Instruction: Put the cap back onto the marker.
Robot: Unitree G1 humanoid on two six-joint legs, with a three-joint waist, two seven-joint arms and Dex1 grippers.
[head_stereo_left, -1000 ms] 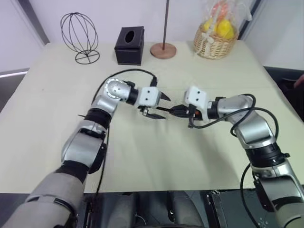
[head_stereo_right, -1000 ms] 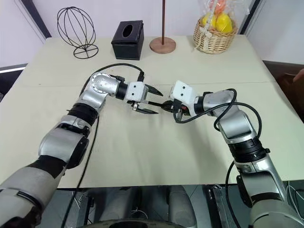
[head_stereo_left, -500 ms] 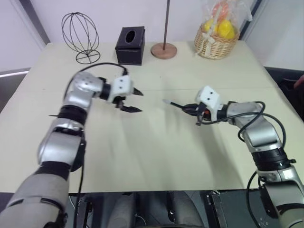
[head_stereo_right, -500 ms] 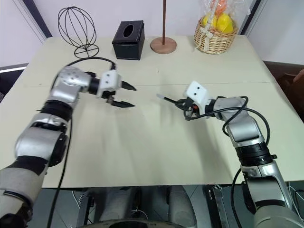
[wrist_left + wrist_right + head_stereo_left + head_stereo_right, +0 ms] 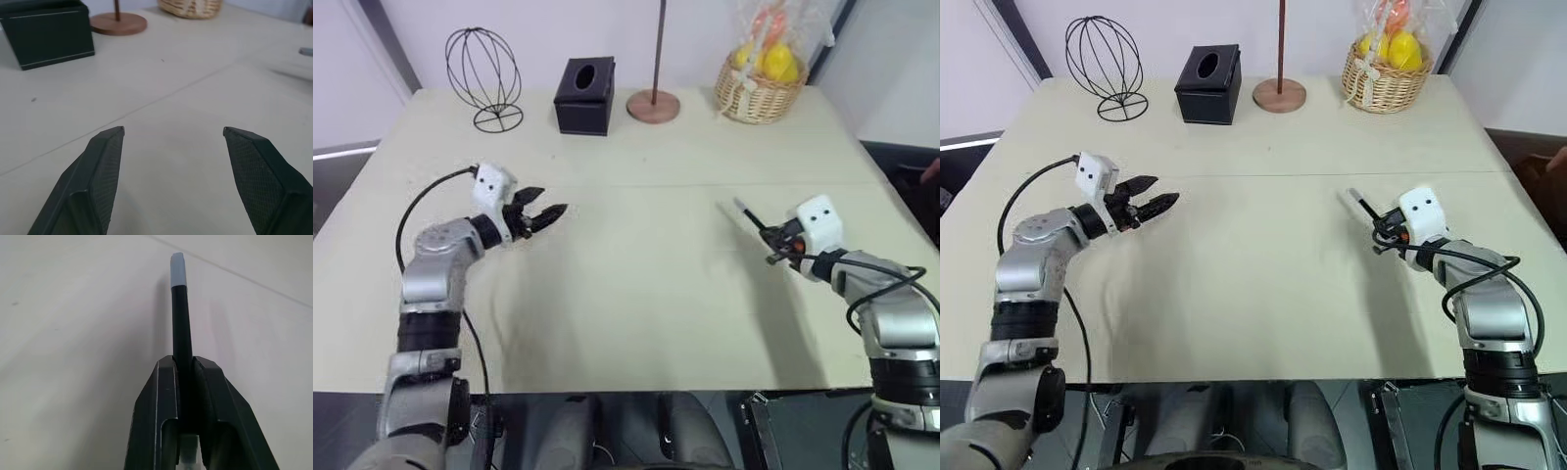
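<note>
Between right fingers, capped marker

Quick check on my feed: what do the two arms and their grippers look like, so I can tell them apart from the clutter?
Both arms are silver-grey metal with black joint bands and loose black cables looping alongside. Each wrist carries a white boxy housing with two small dark dots. The left gripper and right gripper each have two black wedge-shaped fingers with finely textured inner pads.

Beige table against pale wall
</note>
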